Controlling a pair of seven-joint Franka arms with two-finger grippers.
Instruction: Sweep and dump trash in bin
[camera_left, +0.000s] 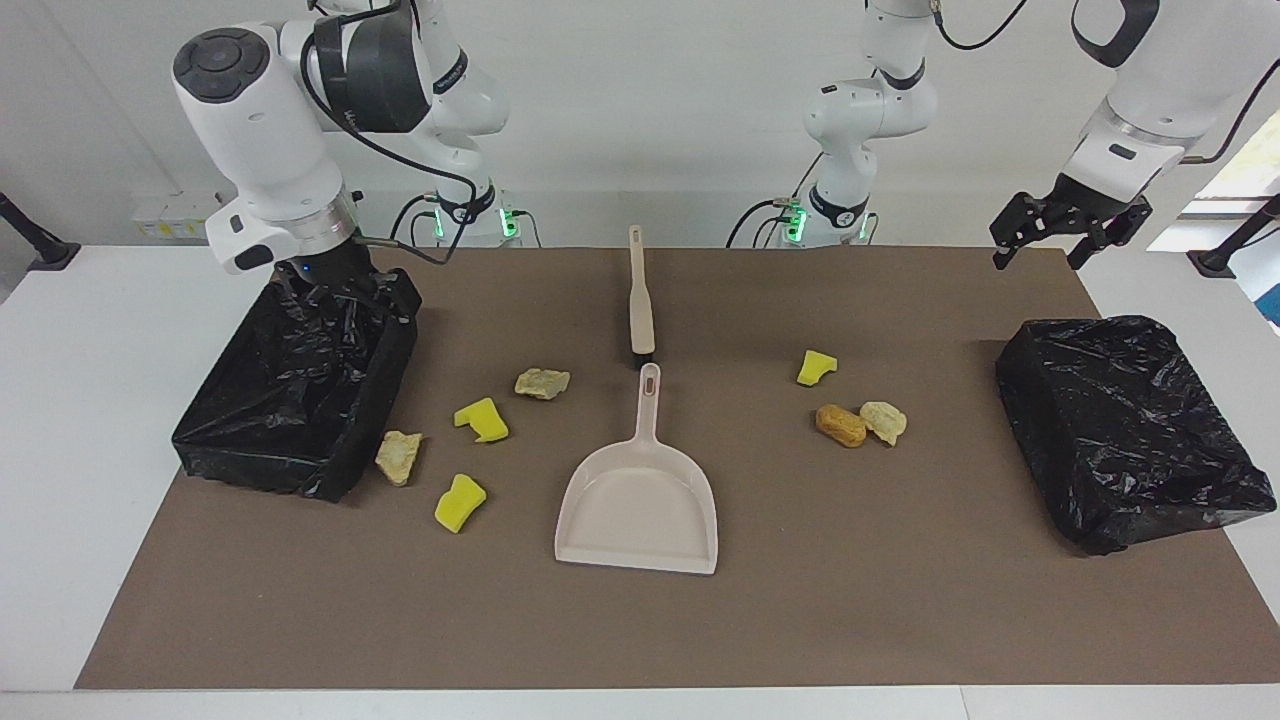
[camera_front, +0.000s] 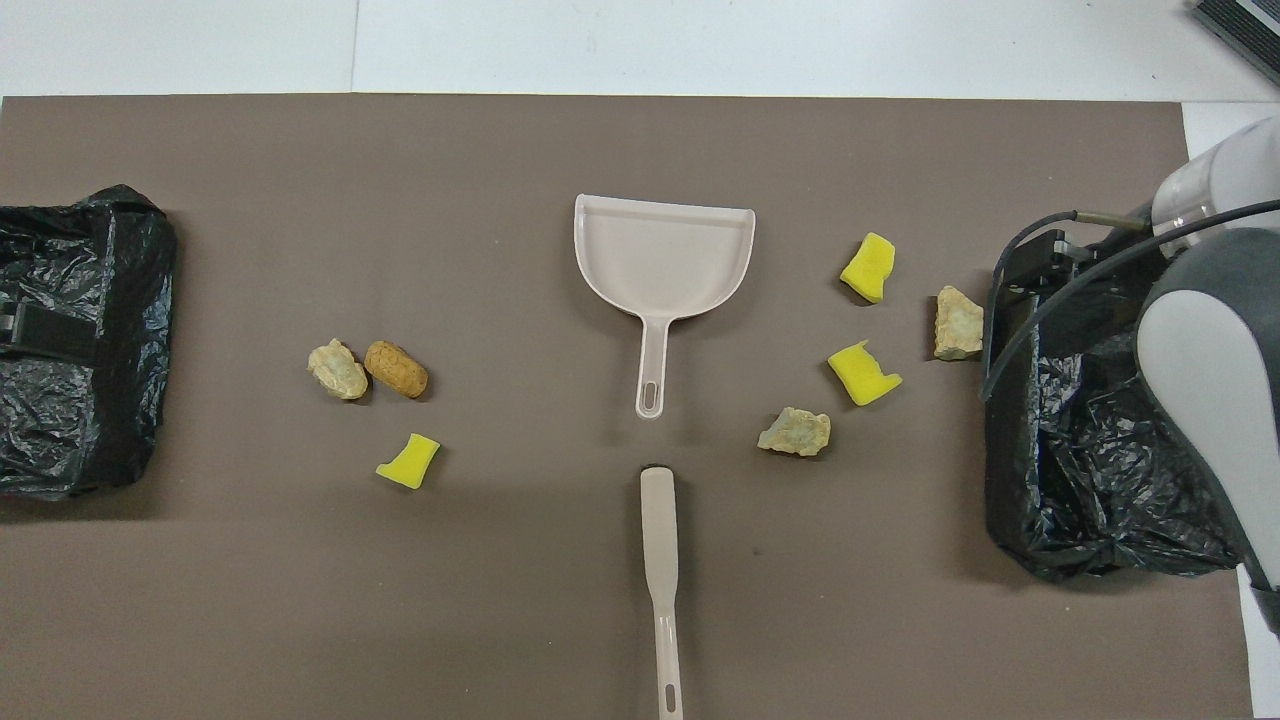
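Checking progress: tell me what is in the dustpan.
Nothing: the dustpan shows only its bare pale tray, uncovered in both views. All the trash lies on the mat around it.

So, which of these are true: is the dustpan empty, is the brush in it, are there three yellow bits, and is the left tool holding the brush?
The dustpan is empty. True.
The brush lies in the dustpan. False: it lies on the mat, nearer to the robots than the dustpan.
Three yellow bits lie on the mat. True.
The left tool holds the brush. False: it hangs open and empty in the air at its own end of the table.
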